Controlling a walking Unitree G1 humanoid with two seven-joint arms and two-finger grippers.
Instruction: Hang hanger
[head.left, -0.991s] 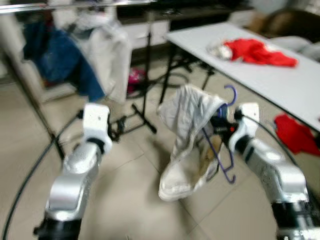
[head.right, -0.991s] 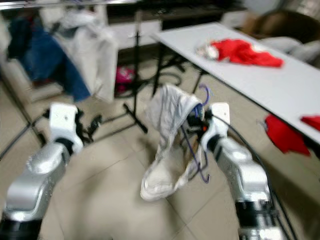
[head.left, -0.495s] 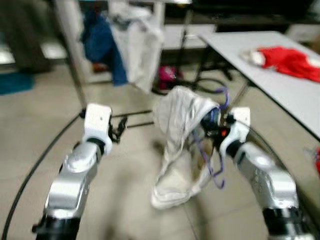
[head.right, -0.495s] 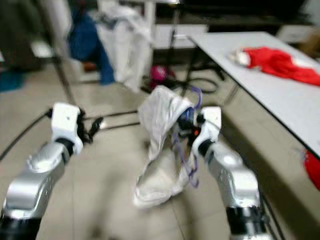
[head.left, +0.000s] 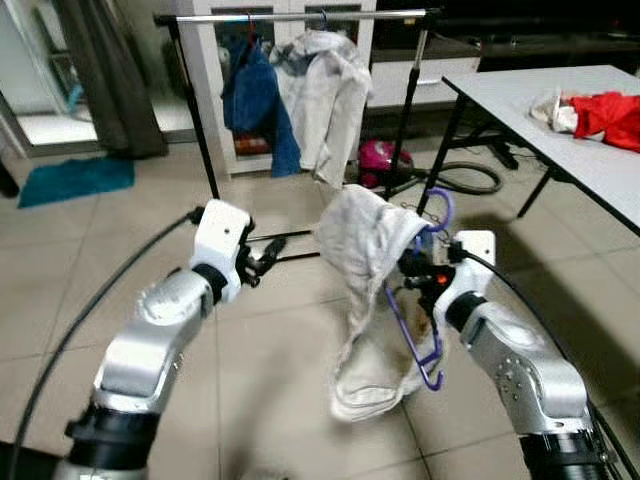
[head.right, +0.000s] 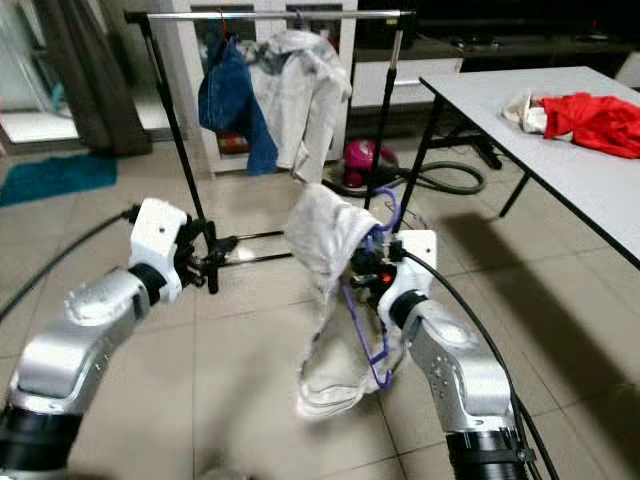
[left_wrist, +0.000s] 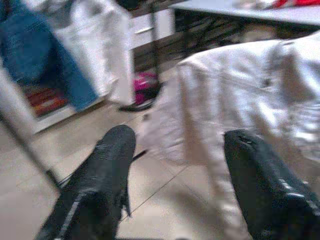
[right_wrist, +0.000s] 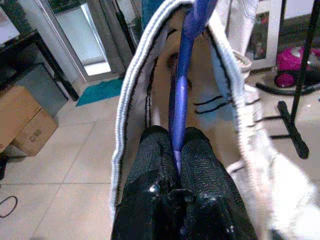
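Note:
A purple plastic hanger (head.left: 428, 352) carries a white garment (head.left: 365, 240) that droops toward the floor. My right gripper (head.left: 415, 268) is shut on the hanger just below its hook; the right wrist view has both fingers (right_wrist: 155, 150) pressed against the purple hanger (right_wrist: 181, 90). My left gripper (head.left: 262, 260) is open and held out to the left of the garment, apart from it, and the garment (left_wrist: 240, 95) lies beyond its fingers in the left wrist view. A clothes rack (head.left: 300, 17) stands ahead with a blue garment (head.left: 250, 100) and a white shirt (head.left: 325, 90) hanging on it.
A white table (head.left: 560, 120) with a red cloth (head.left: 610, 105) stands at the right. A pink vacuum (head.left: 378, 157) and its hose lie by the rack's base. A teal mat (head.left: 75, 178) and a dark curtain (head.left: 105, 70) are at the far left. Black cables trail from both arms.
The camera has swung left and steadied, so the rack now stands straight ahead and sharp. The right gripper still holds the hanger with the garment. The left gripper sits nearer the garment.

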